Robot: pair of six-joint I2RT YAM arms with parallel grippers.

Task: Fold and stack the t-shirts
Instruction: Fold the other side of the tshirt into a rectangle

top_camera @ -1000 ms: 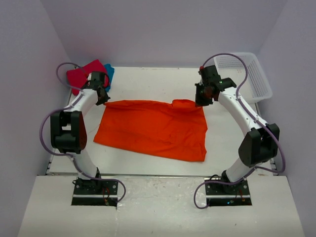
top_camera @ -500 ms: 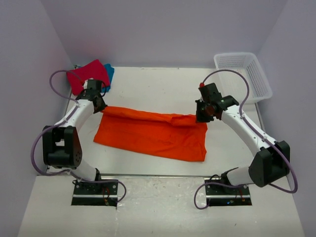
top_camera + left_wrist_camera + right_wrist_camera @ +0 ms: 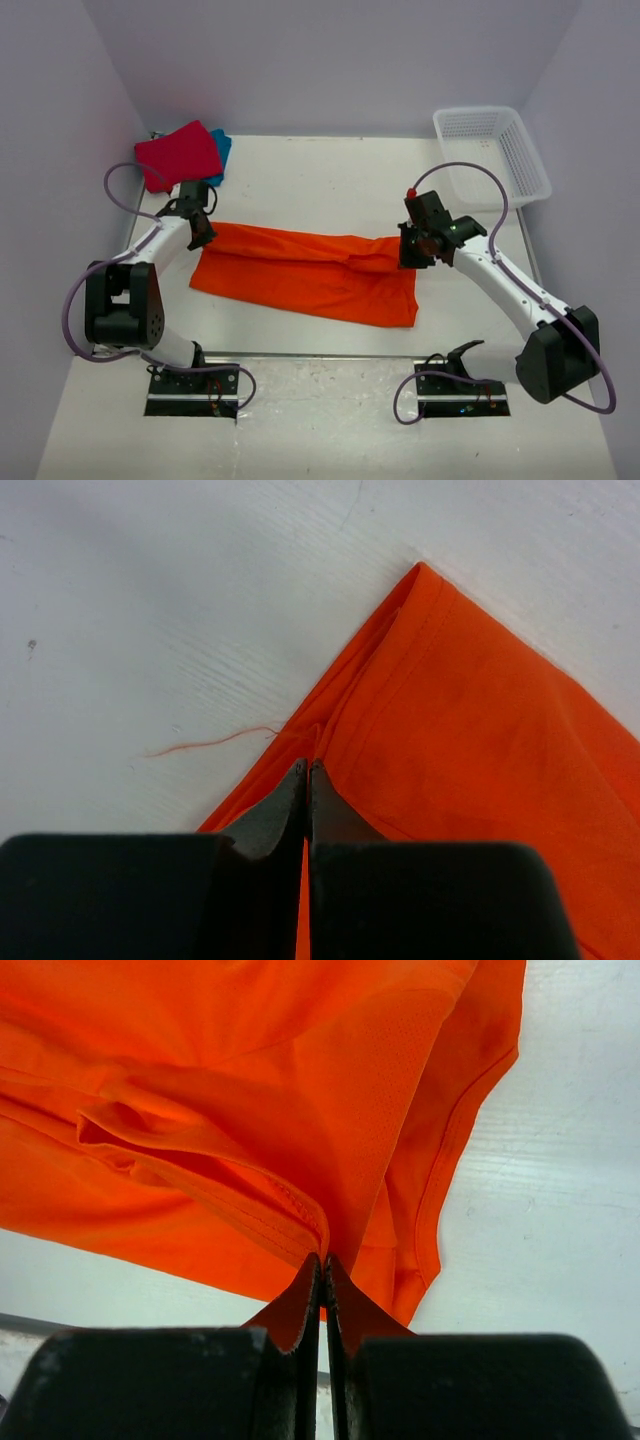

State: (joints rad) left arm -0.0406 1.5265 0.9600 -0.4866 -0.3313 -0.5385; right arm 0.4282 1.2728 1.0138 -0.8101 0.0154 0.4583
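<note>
The bright orange t-shirt (image 3: 310,272) lies spread on the white table, its far edge folded toward the near side. My left gripper (image 3: 203,232) is shut on the shirt's far left corner; in the left wrist view the orange t-shirt (image 3: 480,730) is pinched between the fingertips (image 3: 296,790). My right gripper (image 3: 413,252) is shut on the far right edge; in the right wrist view the orange t-shirt (image 3: 260,1110) hangs in folds from the closed jaws. The crimson red t-shirt (image 3: 178,154) lies at the back left on the teal blue t-shirt (image 3: 222,150).
A white plastic lattice basket (image 3: 492,150) stands at the back right corner. Purple walls close in the table on three sides. A loose orange thread (image 3: 200,745) lies on the table by the shirt's corner.
Both grippers have moved toward the near side, carrying the orange shirt's far edge with them, so the shirt now looks narrower front to back.
</note>
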